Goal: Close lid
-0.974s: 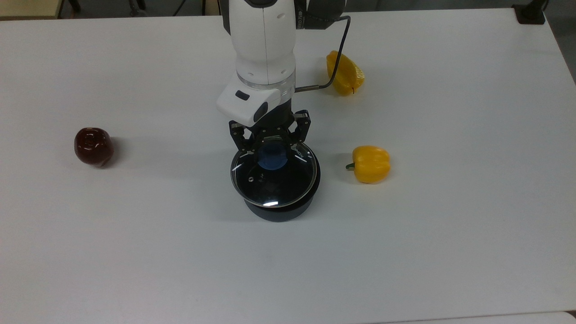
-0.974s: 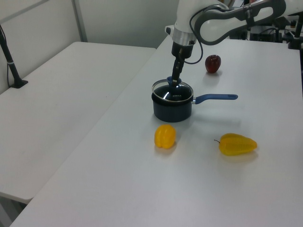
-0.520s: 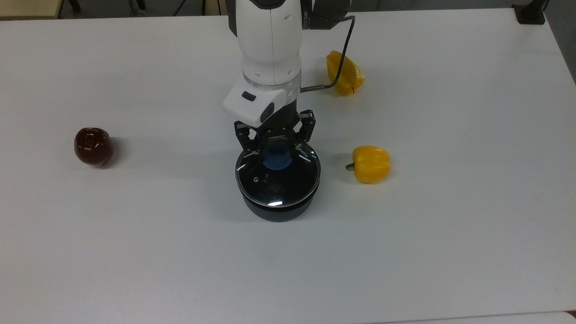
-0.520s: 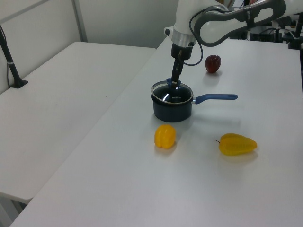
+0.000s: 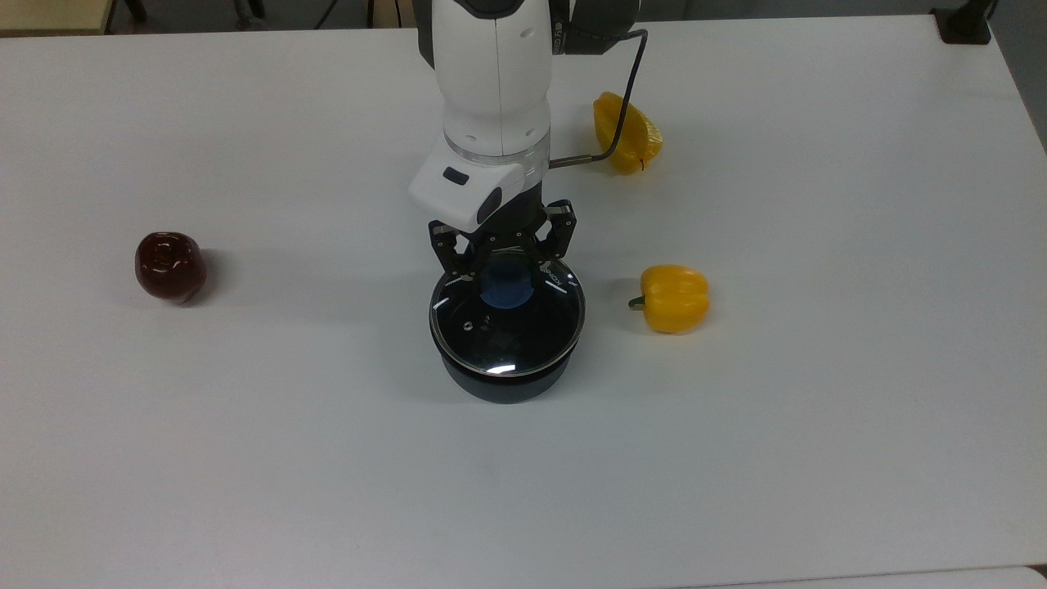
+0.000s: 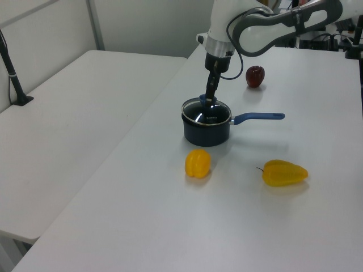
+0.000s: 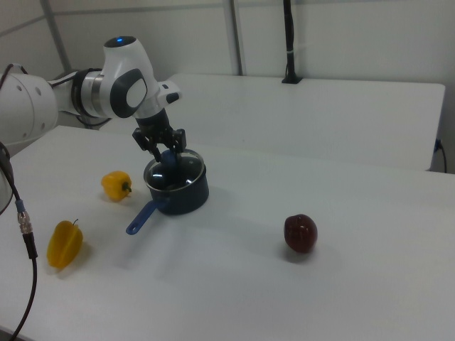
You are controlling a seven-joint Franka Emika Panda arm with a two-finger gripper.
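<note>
Two fingers of my gripper (image 5: 505, 276) are closed on the blue knob (image 5: 506, 288) of the lid (image 5: 507, 321), one on each side of it, and my wrist stands upright over it. The lid lies on the black saucepan (image 5: 505, 378), its metal rim about in line with the pan's rim; I cannot tell whether it sits flush all the way round. Through the glass the inside of the pan looks dark. In the left view my gripper (image 6: 207, 99) comes straight down onto the lid (image 6: 206, 111), and the pan's long blue handle (image 6: 258, 117) points toward the left view's right.

The saucepan stands near the middle of the white table (image 5: 818, 409), well away from every edge. A dark red apple (image 5: 169, 266) lies well apart from it, toward the edge at the top view's left. A round yellow pepper (image 5: 673, 298) lies near the pan on the top view's right, not touching it. A longer yellow pepper (image 5: 626, 132) lies farther off, toward the table's edge at the top view's top, beside my arm (image 5: 492, 78); a black cable (image 5: 617, 98) from my wrist crosses in front of it. In the right view the apple (image 7: 301, 233) lies toward the right view's right, both peppers toward its left.
</note>
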